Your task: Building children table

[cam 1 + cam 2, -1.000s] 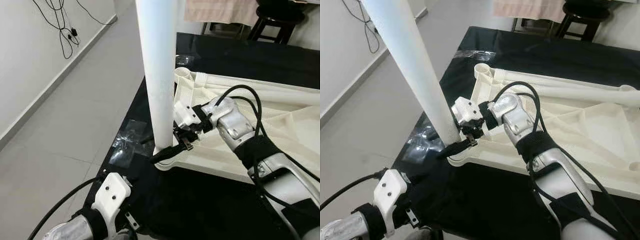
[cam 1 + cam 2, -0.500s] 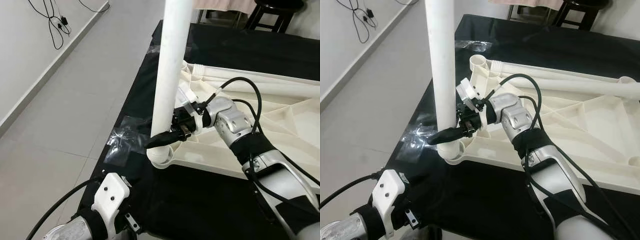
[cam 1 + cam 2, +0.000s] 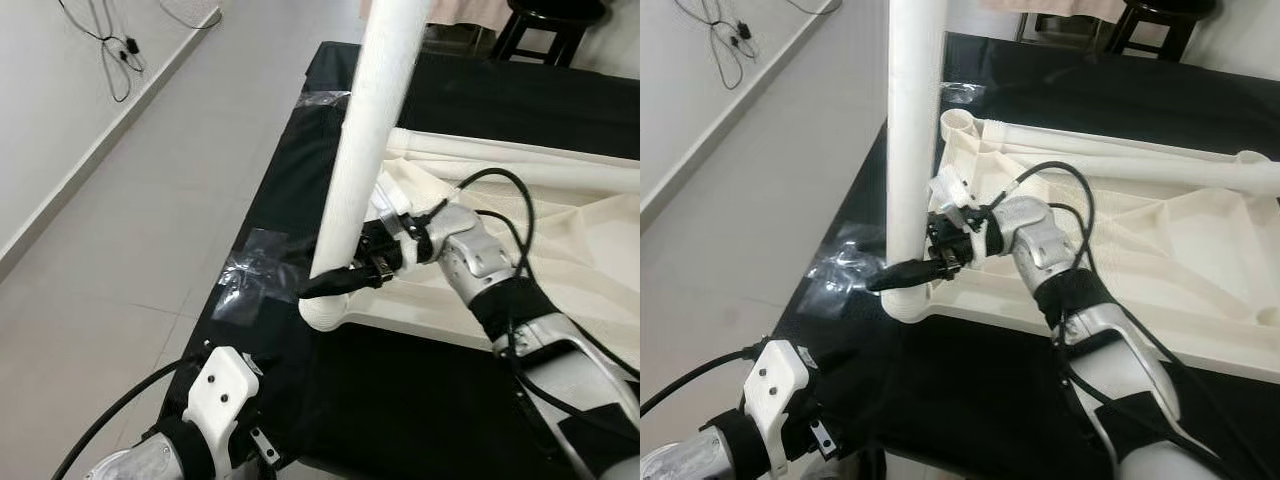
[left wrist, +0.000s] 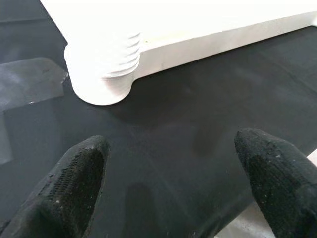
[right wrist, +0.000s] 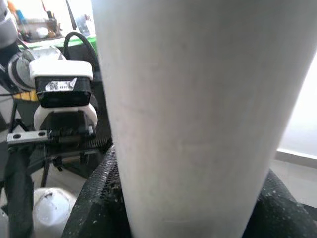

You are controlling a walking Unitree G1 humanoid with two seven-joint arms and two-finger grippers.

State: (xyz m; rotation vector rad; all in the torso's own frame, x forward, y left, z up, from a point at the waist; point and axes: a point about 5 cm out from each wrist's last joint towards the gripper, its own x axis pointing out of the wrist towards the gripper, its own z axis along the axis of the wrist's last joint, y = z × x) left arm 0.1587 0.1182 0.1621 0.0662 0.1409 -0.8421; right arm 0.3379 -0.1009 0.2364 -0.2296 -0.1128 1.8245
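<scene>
Right end effector (image 3: 902, 277) grips white leg (image 3: 912, 140) at tabletop (image 3: 1160, 240) corner

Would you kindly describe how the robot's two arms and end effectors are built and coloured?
Both arms are silver metal with black wraps and looping black cables. The right end effector has long black fingers behind a white housing; the left end effector shows textured black fingertips, with a white screw-dotted wrist block.

Upright leg (image 3: 912, 130) blocks tabletop (image 3: 1160, 260) corner; black mat (image 3: 420, 400) nearside free.
</scene>
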